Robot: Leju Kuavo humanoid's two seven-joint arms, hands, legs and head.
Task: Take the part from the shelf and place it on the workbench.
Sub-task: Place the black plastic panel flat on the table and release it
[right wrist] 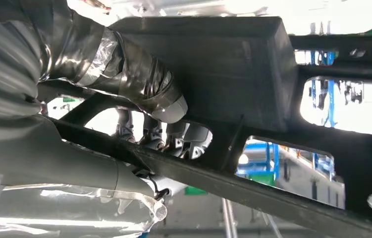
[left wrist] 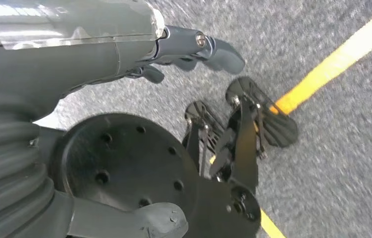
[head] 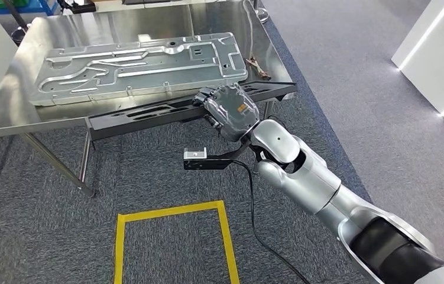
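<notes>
A long black frame part (head: pixel 148 112) is gripped by the right hand (head: pixel 231 109) at the near edge of the steel workbench (head: pixel 6 106), fingers (right wrist: pixel 174 141) curled through an opening; the left hand (left wrist: pixel 139 64) hangs with fingers loosely apart, holding nothing.

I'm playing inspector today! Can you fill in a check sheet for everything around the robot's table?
Surface: shiny steel workbench, bare near its front-left corner.
Job's things: long black plastic frame part at the workbench's front edge, overhanging it, gripped by the right hand.
Clutter: large grey stamped metal panel lying flat on the workbench; small brownish object beside it, too small to identify.
Hands: right hand holds the black part; left hand hangs over the carpet, holding nothing.
Cables: black cable dangling by the right arm.
Surroundings: grey carpet, yellow tape rectangle on the floor.
</notes>
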